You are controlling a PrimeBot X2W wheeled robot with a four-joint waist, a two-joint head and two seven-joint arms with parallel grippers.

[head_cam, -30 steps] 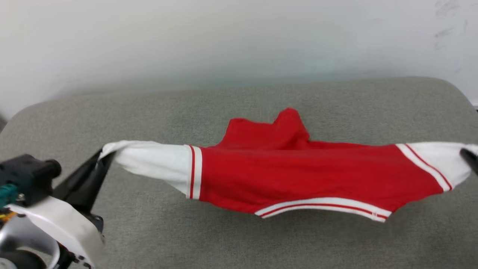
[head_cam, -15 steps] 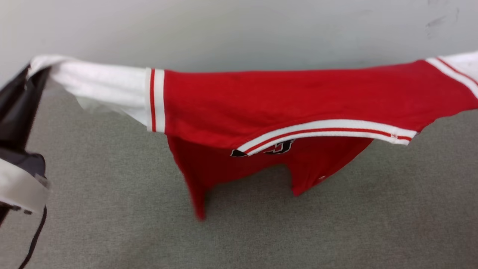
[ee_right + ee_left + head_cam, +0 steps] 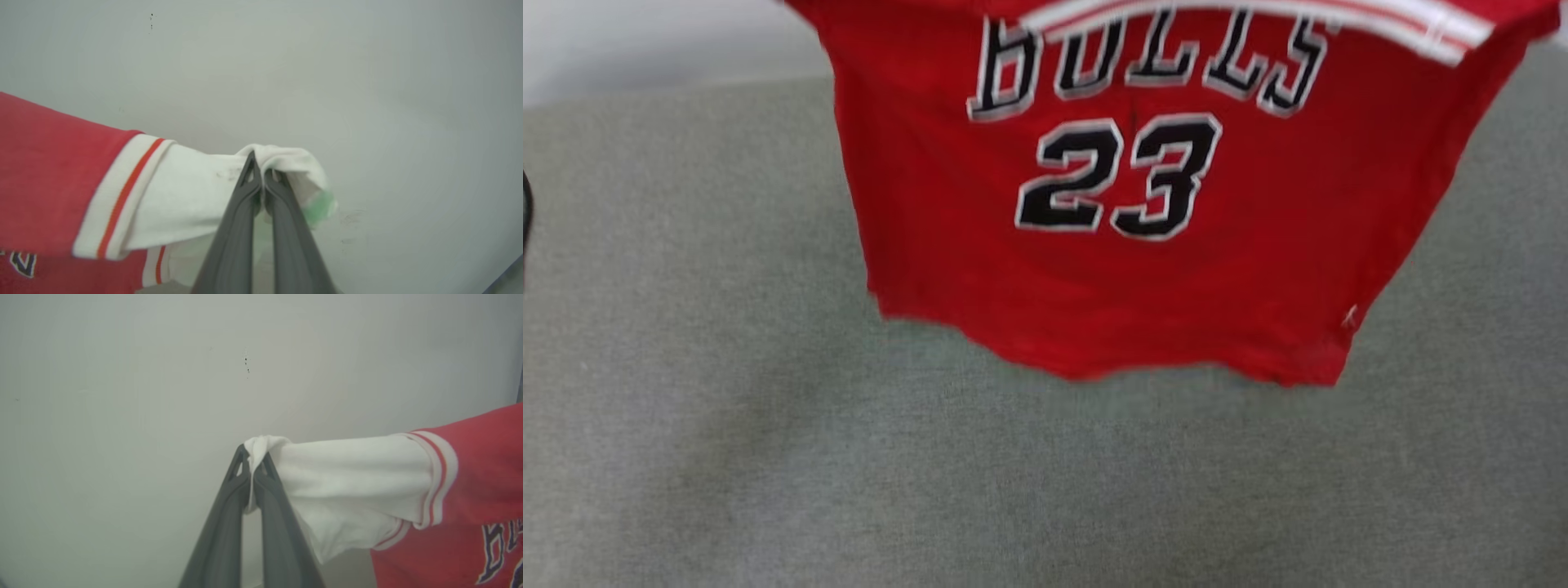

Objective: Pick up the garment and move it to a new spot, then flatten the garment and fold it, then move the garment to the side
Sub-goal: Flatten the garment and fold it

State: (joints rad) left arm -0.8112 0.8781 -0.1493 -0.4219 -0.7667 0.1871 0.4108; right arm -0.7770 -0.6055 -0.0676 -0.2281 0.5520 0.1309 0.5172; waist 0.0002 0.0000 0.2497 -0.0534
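- The garment [image 3: 1143,269] hangs spread out in the air above the grey, fabric-covered counter [image 3: 768,457], stretched between the two arms by its sleeves.
- In the head view its printed face is towards the camera: black lettering [image 3: 1143,61] outlined in white reads "BULLS", with "23" below it.
- A white band of trim with a red stripe [image 3: 1258,16] crosses the top of that view, just over the tops of the letters.
- The lower hem sags unevenly, lower at the middle and right than at the left, and a soft shadow lies on the counter beneath it. The view is blurred, so whether the hem touches the counter cannot be told.
- The left claw [image 3: 254,457] has its two dark fingers pressed together, pinching the bunched end of the white left sleeve [image 3: 351,477], which runs taut from the fingertips to the red body.
- The right claw [image 3: 258,163] is likewise pressed together on the bunched end of the white right sleeve [image 3: 184,196]; a faint green tinge shows on the cloth beside the fingers.
- A plain pale wall [image 3: 122,396] stands behind both claws.
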